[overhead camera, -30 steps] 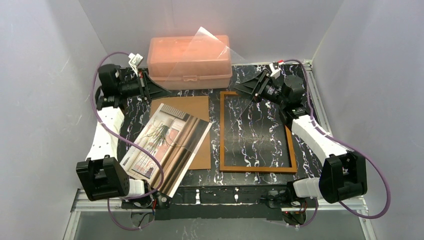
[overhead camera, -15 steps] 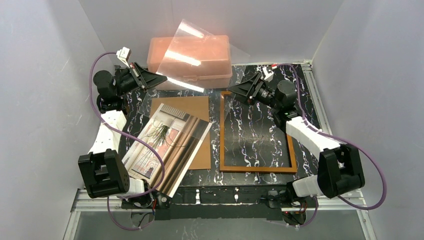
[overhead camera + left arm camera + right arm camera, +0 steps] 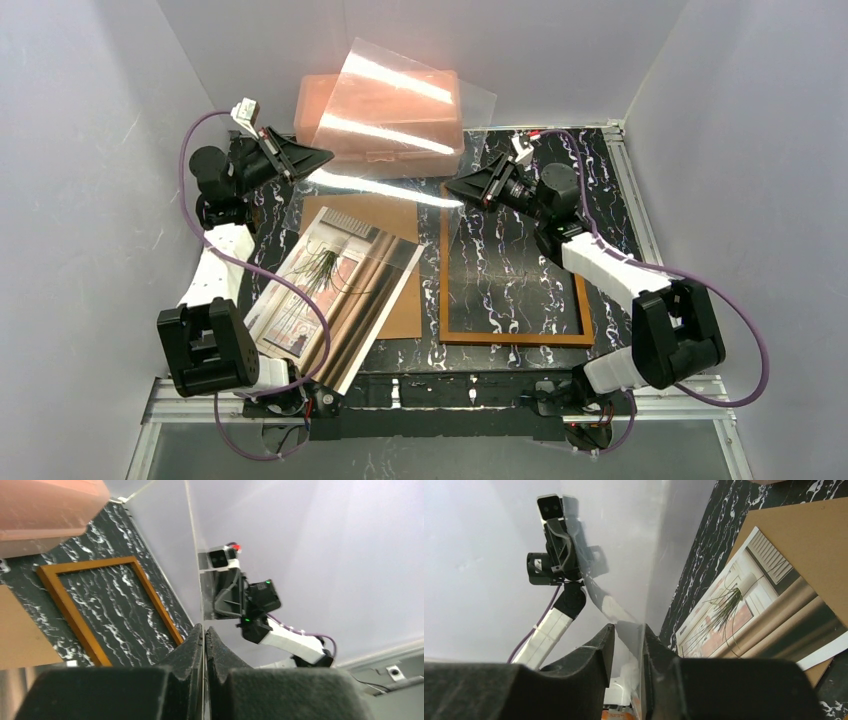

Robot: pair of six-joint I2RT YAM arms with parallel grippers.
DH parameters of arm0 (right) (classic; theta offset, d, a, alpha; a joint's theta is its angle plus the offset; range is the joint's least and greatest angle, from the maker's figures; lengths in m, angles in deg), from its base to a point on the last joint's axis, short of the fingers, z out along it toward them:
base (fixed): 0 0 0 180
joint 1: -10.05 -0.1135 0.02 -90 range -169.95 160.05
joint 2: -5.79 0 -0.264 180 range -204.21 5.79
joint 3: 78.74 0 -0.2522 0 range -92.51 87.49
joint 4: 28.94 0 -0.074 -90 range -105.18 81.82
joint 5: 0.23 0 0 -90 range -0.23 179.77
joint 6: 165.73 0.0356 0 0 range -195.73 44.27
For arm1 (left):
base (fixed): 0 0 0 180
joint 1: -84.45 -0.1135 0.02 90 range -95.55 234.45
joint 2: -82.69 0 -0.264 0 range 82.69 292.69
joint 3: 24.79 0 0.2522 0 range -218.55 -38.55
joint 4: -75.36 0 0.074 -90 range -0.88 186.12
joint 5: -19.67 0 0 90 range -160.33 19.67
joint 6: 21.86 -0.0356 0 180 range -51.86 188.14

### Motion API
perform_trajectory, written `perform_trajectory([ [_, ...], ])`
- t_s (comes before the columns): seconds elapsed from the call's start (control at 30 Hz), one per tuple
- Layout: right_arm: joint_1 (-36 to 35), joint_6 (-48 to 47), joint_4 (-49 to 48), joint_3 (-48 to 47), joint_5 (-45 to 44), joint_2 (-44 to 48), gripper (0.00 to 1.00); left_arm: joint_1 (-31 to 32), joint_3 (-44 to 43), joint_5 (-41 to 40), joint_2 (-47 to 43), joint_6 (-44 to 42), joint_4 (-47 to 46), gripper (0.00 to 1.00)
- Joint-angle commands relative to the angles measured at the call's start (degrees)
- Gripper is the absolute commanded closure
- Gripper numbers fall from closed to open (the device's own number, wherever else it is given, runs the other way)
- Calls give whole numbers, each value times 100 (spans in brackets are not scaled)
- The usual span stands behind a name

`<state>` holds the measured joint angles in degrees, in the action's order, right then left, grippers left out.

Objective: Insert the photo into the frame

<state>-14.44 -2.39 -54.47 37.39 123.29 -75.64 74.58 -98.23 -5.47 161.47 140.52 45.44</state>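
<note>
Starts at the near edge with a metal rail (image 3: 170,405) and both arm bases bolted along a black surface (image 3: 510,270) veined in white. Shows the photo (image 3: 335,300) face up at the near left, skewed, resting partly on a brown backing board (image 3: 385,215) with its near corner poking past the surface's edge. Loses part of that print under a purple cable (image 3: 322,335) and behind the left arm's base. Places the frame (image 3: 442,270) flat just beside the board on the right, apart from the photo, with bare marble showing inside its orange-brown border.

Catches, farther back, a clear sheet (image 3: 400,110) held up off the surface and slung between the two arms. Finds the left end effector (image 3: 325,157) pinched tight on one edge, fingers (image 3: 195,645) pressed together on it in the wrist view, and the right end effector (image 3: 452,187) closing on the opposite corner. Blurs a pink plastic box (image 3: 312,110) at the far side behind glare streaks on the sheet, and hides the frame's far left corner beneath the right end effector. Closes on plain pale grey walls (image 3: 100,150) on three sides.
</note>
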Motion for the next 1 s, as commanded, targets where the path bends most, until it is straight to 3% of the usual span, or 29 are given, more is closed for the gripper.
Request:
perform_trajectory([
  [0.0, -20, -416, 229, -502, -131, 440, 75, 248, 171, 224, -231, -706, 694, 100],
  [0.07, 21, -828, 932, -740, -212, 639, 85, 322, 84, 183, -325, -1774, 2064, 86],
  [0.17, 164, -1585, 2260, -1167, -404, 1033, 99, 419, -399, -306, -292, -3979, 4695, 48],
  [0.2, 222, -1895, 2690, -1318, -479, 1168, 99, 469, -534, -481, -237, -4516, 5234, 32],
  [0.27, 362, -2306, 3517, -1691, -621, 1398, 99, 498, -693, -765, -90, -5176, 5962, 17],
  [0.47, 557, -3409, 5995, -3232, -1402, 1686, 99, 820, -1201, -1637, 543, -6519, 7308, 2],
  [0.67, 555, -4260, 7669, -4611, -2822, 1736, 99, 1733, -1274, -2252, 973, -6931, 7512, 2],
  [0.8, 554, -4416, 8102, -4798, -3651, 1859, 99, 2399, -1572, -2525, 1560, -7061, 7561, 2],
  [0.97, 553, -4429, 8029, -4663, -3473, 1823, 99, 2689, -2132, -2495, 2086, -6971, 7557, 2],
])
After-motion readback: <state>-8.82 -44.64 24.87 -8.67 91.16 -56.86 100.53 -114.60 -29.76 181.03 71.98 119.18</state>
